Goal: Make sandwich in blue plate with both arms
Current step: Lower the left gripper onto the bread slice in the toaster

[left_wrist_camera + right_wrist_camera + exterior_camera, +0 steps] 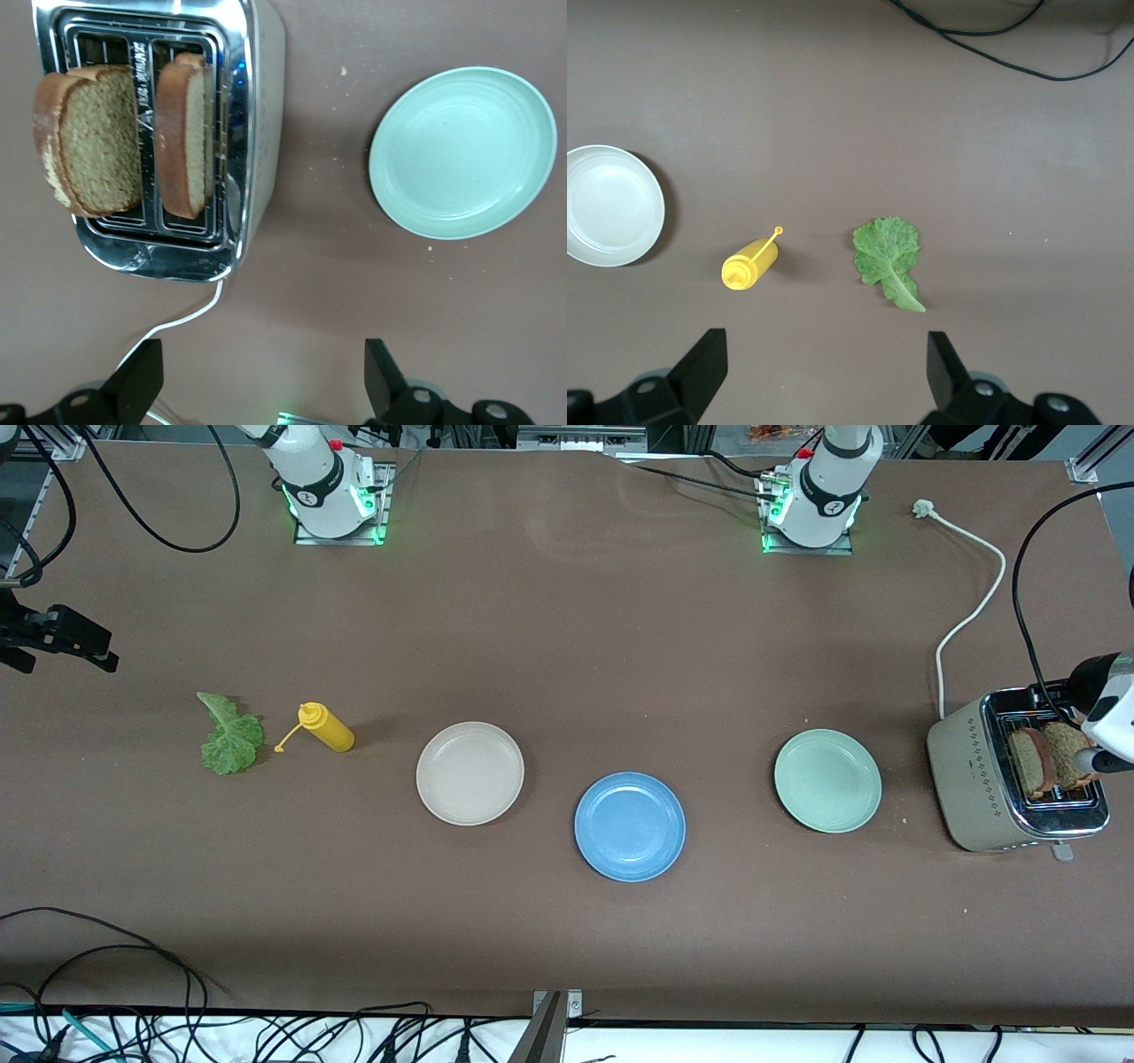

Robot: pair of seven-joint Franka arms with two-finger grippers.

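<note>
The blue plate (630, 826) lies bare on the brown table, nearest the front camera of the three plates. Two brown bread slices (93, 137) (184, 133) stand in the slots of a silver toaster (983, 784) at the left arm's end; they also show in the front view (1030, 763). A green lettuce leaf (230, 735) lies flat at the right arm's end and shows in the right wrist view (888, 258). My left gripper (264, 367) is open and empty, high over the table beside the toaster. My right gripper (824, 359) is open and empty, high over the table beside the lettuce.
A cream-white plate (469, 772) and a pale mint-green plate (827, 780) lie either side of the blue plate. A yellow squeeze bottle (326, 726) stands upright between the lettuce and the cream plate. The toaster's white cord (970, 593) runs toward the bases.
</note>
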